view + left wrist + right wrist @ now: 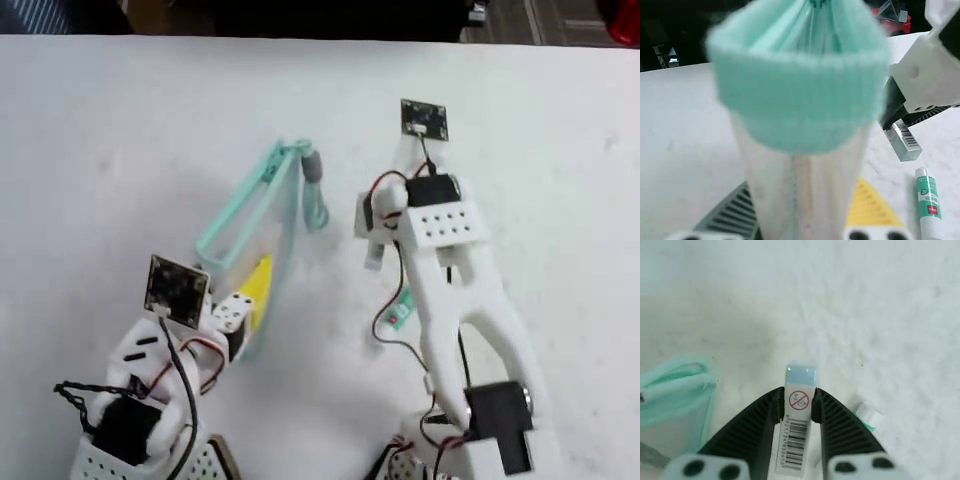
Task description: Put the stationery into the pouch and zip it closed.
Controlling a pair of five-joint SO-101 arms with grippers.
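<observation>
Clamped between the left gripper's [802, 200] jaws, the clear, mint-edged pouch [800, 100] sits just 9 o'clock of the table's [120, 150] centre in the high view, its mouth open. Just at its 3 o'clock, the right gripper [797, 392] pinches a barcoded white stick [800, 377]. A green-and-white tube [398, 312] lies on the table at that gripper's 5 o'clock.

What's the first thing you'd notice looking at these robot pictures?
The see-through pouch with a mint-green edge, held in the left gripper near the table's middle. Then the right gripper beside it, pinching a small white block with a barcode label. A green-and-white tube lies on the table by that arm.
</observation>
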